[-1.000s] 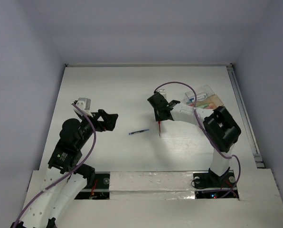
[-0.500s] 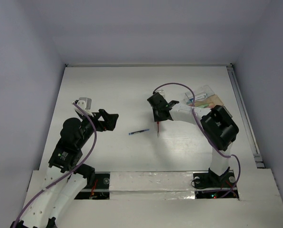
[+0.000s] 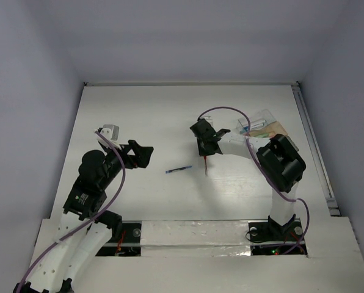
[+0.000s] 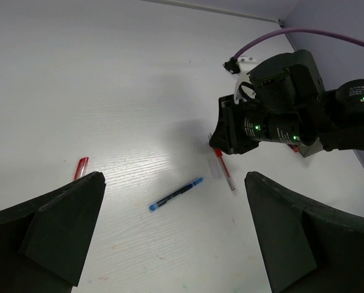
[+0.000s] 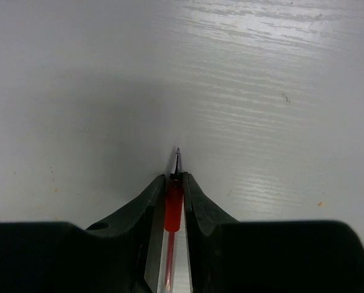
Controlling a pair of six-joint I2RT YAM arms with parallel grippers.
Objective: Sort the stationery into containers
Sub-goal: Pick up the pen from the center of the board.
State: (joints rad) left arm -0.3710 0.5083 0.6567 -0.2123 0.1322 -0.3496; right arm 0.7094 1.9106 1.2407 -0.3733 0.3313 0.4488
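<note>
White wood-grain table (image 3: 170, 110): bears all items.

Left gripper (image 3: 142, 154): black, over the left-centre of the table, jaws wide apart, holding nothing; the left wrist view shows both fingers (image 4: 54, 226) clear of the surface.

Right gripper (image 3: 204, 155): black, near the table's centre, jaws clamped on a slim red-and-clear pen (image 5: 173, 201). The pen's dark tip projects past the fingertips toward the table.

Cluster of clear and orange-tan plastic boxes (image 3: 264, 127): far right of the table, behind the right arm, some stationery inside.

Slim blue pen (image 3: 179, 170): lying flat between the two grippers, apart from both.

Small red piece (image 4: 80, 167): on the table, well apart from the blue pen.
</note>
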